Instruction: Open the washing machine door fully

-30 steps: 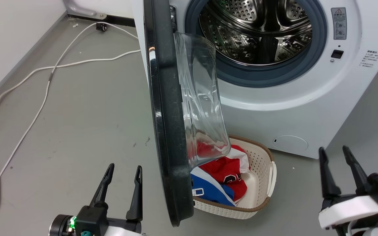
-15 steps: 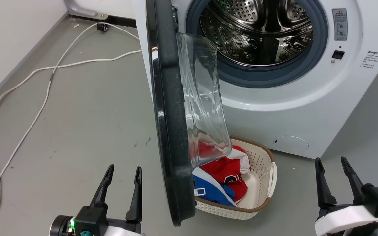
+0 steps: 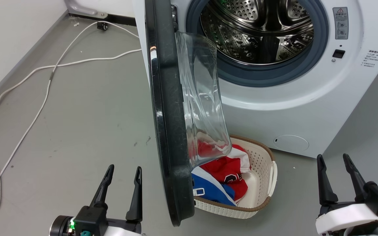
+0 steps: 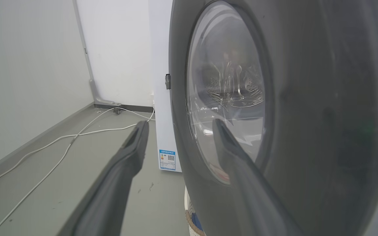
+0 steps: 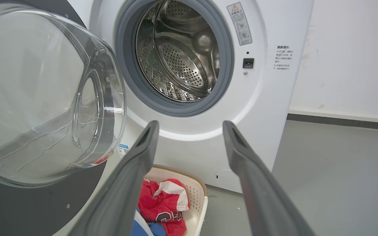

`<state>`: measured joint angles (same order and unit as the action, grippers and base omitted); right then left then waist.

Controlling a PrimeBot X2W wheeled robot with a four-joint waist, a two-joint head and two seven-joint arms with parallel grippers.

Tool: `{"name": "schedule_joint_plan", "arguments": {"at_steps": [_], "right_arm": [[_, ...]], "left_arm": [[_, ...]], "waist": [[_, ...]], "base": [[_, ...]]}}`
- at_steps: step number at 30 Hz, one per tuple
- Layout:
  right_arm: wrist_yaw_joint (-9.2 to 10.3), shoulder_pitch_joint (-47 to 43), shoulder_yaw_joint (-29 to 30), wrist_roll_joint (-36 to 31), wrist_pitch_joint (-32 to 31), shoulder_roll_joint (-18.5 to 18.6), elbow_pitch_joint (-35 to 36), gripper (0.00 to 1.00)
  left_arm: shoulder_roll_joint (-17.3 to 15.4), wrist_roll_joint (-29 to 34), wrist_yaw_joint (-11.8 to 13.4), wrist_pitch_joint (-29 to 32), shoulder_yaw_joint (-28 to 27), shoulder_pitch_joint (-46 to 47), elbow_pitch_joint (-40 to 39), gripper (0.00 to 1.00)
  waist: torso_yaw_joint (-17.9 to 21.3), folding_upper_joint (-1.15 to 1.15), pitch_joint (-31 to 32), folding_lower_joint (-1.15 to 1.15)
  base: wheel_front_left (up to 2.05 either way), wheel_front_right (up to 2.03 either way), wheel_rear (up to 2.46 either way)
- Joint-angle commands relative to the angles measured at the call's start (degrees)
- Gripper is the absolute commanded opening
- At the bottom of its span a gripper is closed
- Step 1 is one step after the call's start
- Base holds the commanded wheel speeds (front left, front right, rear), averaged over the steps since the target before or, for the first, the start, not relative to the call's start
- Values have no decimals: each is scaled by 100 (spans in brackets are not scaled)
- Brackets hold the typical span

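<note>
1 washing machine door (image 3: 166, 114), black-rimmed with bulging clear glass, is standing swung out edge-on from the washing machine (image 3: 274, 108), its lower edge hanging above a cream basket (image 3: 272, 177) of red and blue clothes (image 3: 225, 172). 2 grippers are hovering low, fingers spread and holding nothing: left gripper (image 3: 125, 167) just beside the door's outer face, right gripper (image 3: 332, 156) well apart on its glass side.

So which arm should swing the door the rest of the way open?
Probably left. The left gripper sits open on the outer side of the washing machine door, so it can grip the rim; the right gripper faces its glass-bowl side.
</note>
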<state>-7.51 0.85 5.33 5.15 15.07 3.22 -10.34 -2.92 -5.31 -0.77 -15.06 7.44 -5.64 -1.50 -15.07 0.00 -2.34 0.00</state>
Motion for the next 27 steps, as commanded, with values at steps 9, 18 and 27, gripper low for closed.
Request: {"name": "schedule_joint_plan", "arguments": {"at_steps": [9, 18, 27], "right_arm": [[4, 95, -13, 50, 13, -36, 20, 100], [4, 48, -48, 62, 14, -40, 8, 100], [4, 13, -121, 107, 14, -39, -13, 100]], "left_arm": [[5, -15, -64, -18, 28, 7, -32, 0], [5, -4, -46, -18, -113, 85, -318, 0], [5, 183, -97, -17, -479, 711, -1360, 0]], "waist": [[46, 0, -2, 0], [41, 0, 8, 0], [-4, 0, 50, 0]], "base": [[0, 0, 0], [0, 0, 0], [0, 0, 0]]}}
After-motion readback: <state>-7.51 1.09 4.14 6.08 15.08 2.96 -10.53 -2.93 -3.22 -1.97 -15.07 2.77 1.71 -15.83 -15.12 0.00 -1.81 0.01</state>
